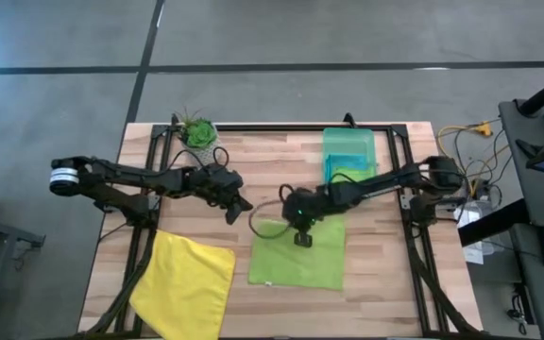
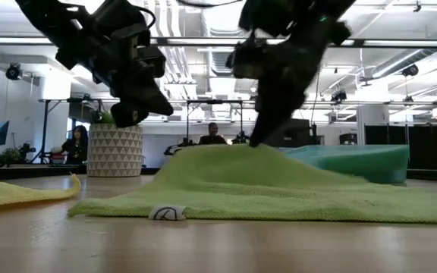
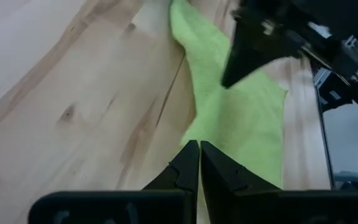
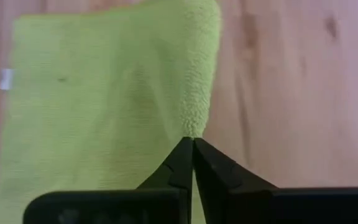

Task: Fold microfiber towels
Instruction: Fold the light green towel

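A lime green towel lies spread on the middle of the table, with a small white tag near its front edge. My right gripper stands over it, shut on its edge, and the cloth rises to a peak there. My left gripper hangs shut above the bare wood to the towel's left, touching nothing; in the low view it is well clear of the table. A yellow towel lies at the near left, partly over the table's edge. My right gripper pinches the lime green towel's fluffy edge, on its far side, between its two shut fingers. The fingers come from above, slanting down from the table's right. The pinched spot is raised into a peak, and the rest of the towel lies on the table.
A translucent green bin holding more cloth stands at the far right. A potted plant stands at the far left corner. Bare wood shows between the two towels. People sit in the room behind the table.
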### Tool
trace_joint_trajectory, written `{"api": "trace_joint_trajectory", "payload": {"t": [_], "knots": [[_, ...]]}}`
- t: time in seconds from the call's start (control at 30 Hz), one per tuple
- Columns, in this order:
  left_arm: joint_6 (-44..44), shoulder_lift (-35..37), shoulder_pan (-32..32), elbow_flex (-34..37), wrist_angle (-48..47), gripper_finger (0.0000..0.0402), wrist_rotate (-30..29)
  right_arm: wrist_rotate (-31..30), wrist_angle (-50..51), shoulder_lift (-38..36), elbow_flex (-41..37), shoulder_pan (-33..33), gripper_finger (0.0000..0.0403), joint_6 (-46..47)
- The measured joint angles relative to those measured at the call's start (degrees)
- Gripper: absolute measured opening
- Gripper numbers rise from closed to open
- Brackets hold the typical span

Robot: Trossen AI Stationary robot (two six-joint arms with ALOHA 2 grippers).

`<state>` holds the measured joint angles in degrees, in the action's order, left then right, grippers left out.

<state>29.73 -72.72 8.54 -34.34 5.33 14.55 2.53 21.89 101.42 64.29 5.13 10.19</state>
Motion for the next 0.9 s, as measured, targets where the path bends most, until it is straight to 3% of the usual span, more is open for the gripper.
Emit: {"api": "trace_joint_trajectory", "payload": {"t": [0.37,0.5,0.67,0.9], "knots": [[0.0,-1.0,0.0,0.1,3.8,0.0000,0.0,-1.3,-3.9,-3.0,-8.3,15.3,0.0009,9.1],[0.2,-2.9,0.0,0.2,5.2,0.0000,0.6,-3.9,-7.3,-3.0,-10.5,17.9,0.0009,15.7],[5.9,-6.8,-0.1,0.2,11.0,0.0000,6.1,-2.4,-7.6,-3.7,-10.8,18.2,0.0018,18.4],[12.3,-15.1,-1.2,0.0,26.8,0.0000,17.8,-2.2,-8.1,-7.0,-10.0,18.4,0.0081,19.3]]}}
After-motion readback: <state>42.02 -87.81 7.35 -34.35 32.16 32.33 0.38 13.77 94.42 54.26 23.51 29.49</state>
